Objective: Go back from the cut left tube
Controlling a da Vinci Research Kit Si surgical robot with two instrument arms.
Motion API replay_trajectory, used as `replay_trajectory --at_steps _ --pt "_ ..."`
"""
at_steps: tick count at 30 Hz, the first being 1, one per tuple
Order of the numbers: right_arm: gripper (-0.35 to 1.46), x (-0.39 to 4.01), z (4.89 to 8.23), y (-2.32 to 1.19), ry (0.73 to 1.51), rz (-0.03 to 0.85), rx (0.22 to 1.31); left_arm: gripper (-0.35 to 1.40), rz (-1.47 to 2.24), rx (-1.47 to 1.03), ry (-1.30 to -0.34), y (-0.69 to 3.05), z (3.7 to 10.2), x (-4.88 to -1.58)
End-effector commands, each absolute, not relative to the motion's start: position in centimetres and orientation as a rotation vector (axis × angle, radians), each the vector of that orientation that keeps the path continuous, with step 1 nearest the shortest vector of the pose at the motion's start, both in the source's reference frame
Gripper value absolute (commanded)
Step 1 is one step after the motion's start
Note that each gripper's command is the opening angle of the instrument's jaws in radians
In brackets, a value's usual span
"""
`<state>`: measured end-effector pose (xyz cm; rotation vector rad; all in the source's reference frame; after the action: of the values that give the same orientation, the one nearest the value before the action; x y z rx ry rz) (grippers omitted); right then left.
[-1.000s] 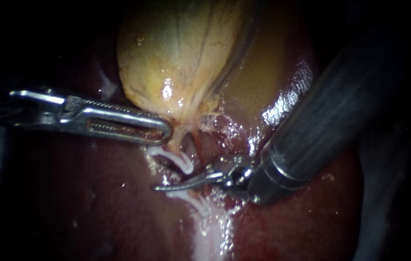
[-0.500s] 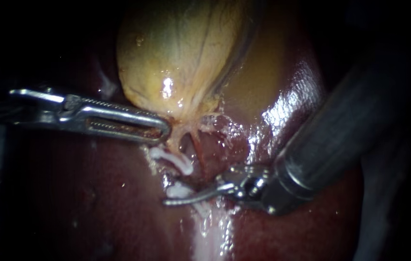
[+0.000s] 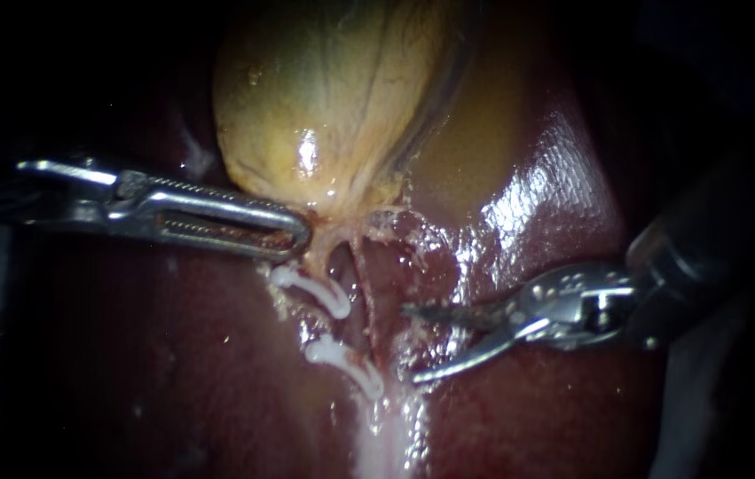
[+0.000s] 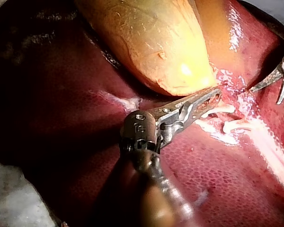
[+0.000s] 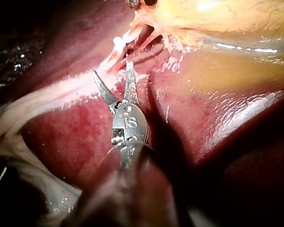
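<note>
Right instrument [image 3: 409, 345]: we bring it in from the right edge. Its two blades stand wide apart in a V and hold nothing, and their tips point toward the view's left.
Room, right side: both blade tips stand clear of the cut left tube [image 3: 310, 288]. A reddish strand [image 3: 364, 293] and wet liver [image 3: 173, 372] lie between them. Bare liver surface lies under the shaft, ending short of the right edge.
Left instrument [image 3: 299, 238]: we bring it in from the left, lying almost level. Its jaws are closed on the narrow lower end of the gallbladder [image 3: 324, 98].
Room, left side: the lower jaw runs just above the upper stump. We cannot tell whether they touch.
Tube, location: it lies on the liver just below the gallbladder's lower end, under the left instrument's jaw tips.
Tube, long axis: in the endoscope view it runs from upper left down to lower right. The two pieces are roughly in line.
Tube, appearance: it is parted into the upper stump and a lower stump [image 3: 346, 364], with an open gap between them. Across each lies a white, glossy and slightly curved clip.
Lower end: the lower stump meets a pale wet strip [image 3: 386, 443] that reaches the bottom edge.
Field edges: we see darkness and dim grey material beyond the liver on both sides.
</note>
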<state>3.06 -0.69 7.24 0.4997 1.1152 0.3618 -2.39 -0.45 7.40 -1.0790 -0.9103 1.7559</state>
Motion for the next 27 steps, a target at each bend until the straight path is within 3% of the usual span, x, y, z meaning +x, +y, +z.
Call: replay_trajectory --at_steps 1,11,27 --pt "1.43 3.02 7.21 -0.65 1.112 0.353 0.484 -0.35 1.756 -1.079 -0.91 -0.45 7.4 -2.39" --pt "1.43 2.88 7.12 -0.5 1.094 0.331 0.407 -0.35 1.756 -1.079 -0.909 -0.45 7.4 -2.39" --pt "1.43 2.87 7.11 -0.49 1.097 0.31 0.395 -0.35 1.763 -1.082 -0.893 -0.52 7.69 -2.59"
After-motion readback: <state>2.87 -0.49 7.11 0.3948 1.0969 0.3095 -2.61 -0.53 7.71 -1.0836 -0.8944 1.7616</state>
